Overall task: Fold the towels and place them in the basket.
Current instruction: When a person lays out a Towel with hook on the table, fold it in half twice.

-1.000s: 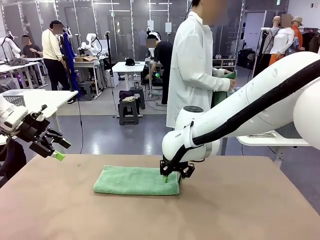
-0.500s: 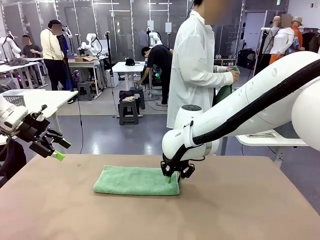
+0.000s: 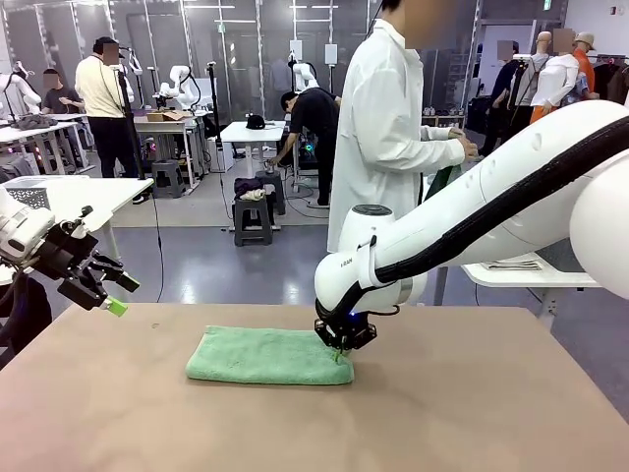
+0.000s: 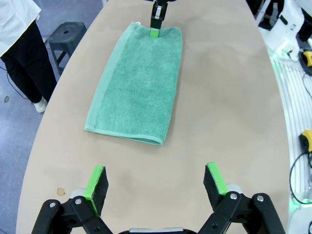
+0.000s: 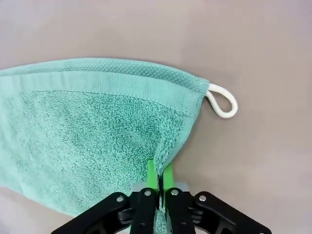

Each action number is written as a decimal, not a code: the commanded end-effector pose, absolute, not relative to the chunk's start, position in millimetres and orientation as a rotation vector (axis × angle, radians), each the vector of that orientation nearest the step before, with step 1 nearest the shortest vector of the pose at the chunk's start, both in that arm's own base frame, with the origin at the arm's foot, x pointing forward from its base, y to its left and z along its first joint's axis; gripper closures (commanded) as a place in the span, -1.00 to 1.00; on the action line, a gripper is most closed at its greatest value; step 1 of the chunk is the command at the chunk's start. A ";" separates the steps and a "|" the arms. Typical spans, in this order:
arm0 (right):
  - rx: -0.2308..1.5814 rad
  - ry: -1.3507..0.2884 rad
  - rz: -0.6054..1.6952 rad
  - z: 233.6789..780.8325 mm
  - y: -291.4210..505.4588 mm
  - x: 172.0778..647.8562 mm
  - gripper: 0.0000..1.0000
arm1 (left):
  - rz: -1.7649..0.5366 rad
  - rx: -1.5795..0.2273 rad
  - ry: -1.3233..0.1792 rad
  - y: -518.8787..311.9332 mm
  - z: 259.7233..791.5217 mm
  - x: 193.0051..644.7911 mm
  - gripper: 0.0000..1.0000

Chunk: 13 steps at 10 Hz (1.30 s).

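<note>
Right tool [image 5: 159, 171] newly closed, pinching towel [image 5: 87, 131]

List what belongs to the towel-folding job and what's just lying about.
Job: towel; right gripper, shut on its edge; left gripper, open.
Lying about: stool; white side table.

Tan table [image 3: 472, 413], mint green towel [image 3: 265, 356] flat upon it
</note>
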State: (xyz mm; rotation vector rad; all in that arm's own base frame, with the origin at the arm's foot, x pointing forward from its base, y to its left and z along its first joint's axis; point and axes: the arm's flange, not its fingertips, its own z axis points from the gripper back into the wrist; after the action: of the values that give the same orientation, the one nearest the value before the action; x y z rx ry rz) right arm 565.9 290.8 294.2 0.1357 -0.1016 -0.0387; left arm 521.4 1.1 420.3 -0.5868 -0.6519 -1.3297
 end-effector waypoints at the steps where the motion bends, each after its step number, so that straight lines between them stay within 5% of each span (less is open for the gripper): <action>1: 0.088 -0.080 -0.063 286.3 294.8 566.9 1.00 | -1.339 -0.581 -0.646 0.8 421.6 521.7 -0.99; 13: 0.161 -0.155 0.116 333.4 167.6 574.3 1.00 | -1.339 -0.581 -0.646 0.8 421.6 521.7 -0.99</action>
State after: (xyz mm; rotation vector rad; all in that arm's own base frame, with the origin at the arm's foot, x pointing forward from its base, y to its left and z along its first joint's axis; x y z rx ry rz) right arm 582.1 167.1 326.6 0.1467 -0.1271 0.0765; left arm 521.5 1.0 420.4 -0.5866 -0.6521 -1.3299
